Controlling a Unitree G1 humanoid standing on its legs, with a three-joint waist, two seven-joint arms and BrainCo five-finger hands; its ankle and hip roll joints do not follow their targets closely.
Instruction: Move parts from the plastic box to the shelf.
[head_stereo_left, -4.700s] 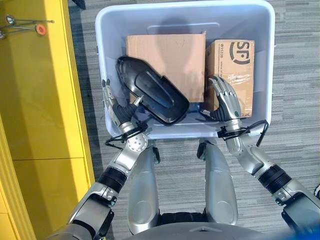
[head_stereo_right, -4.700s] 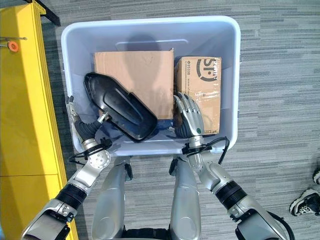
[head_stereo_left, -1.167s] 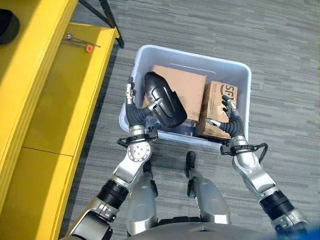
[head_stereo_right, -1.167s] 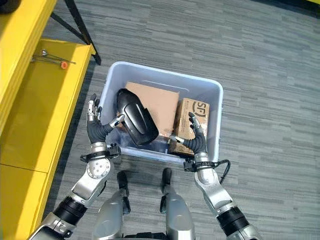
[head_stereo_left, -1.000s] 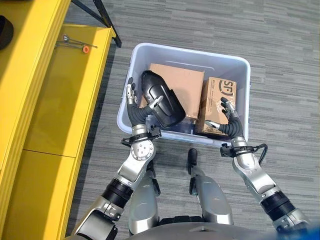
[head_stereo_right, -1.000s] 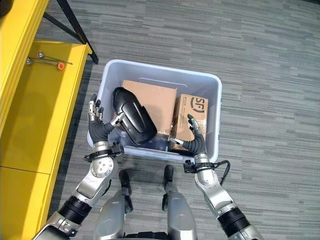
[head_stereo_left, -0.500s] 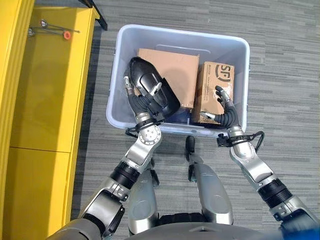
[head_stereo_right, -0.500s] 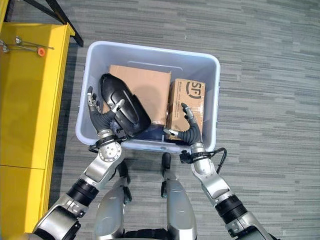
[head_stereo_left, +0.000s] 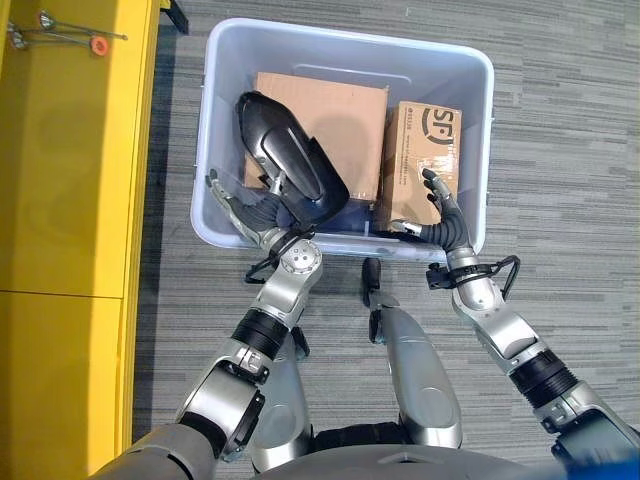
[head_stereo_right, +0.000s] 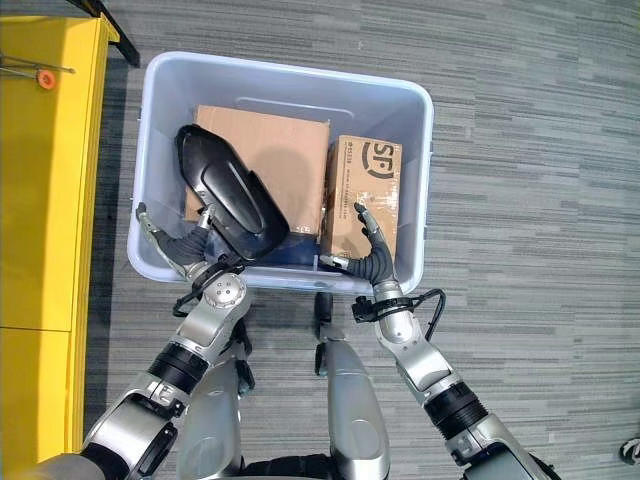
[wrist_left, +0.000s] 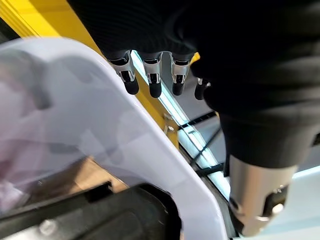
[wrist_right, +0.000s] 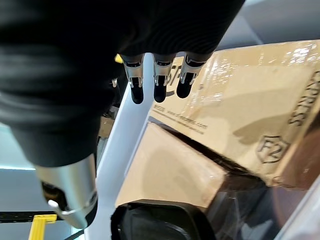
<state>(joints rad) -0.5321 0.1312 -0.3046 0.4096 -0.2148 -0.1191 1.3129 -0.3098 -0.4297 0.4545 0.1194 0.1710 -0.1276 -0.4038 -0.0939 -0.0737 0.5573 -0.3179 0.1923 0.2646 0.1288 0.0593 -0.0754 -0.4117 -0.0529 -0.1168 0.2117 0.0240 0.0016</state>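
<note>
The pale plastic box (head_stereo_left: 210, 150) is sitting on the grey floor beside the yellow shelf (head_stereo_left: 70, 160). Inside it, a black moulded part (head_stereo_left: 290, 165) is lying tilted along the box's left side, overlapping a large flat cardboard carton (head_stereo_left: 340, 120), while a smaller cardboard box (head_stereo_left: 425, 165) is standing against the right wall. The left hand (head_stereo_left: 243, 207) is reaching over the box's near left corner with its fingers (wrist_left: 150, 80) straight and relaxed, just beside the black part's near end and holding nothing. The right hand (head_stereo_left: 440, 215) is hovering at the near right corner, fingers (wrist_right: 160, 82) spread open just beside the smaller box, gripping nothing.
</note>
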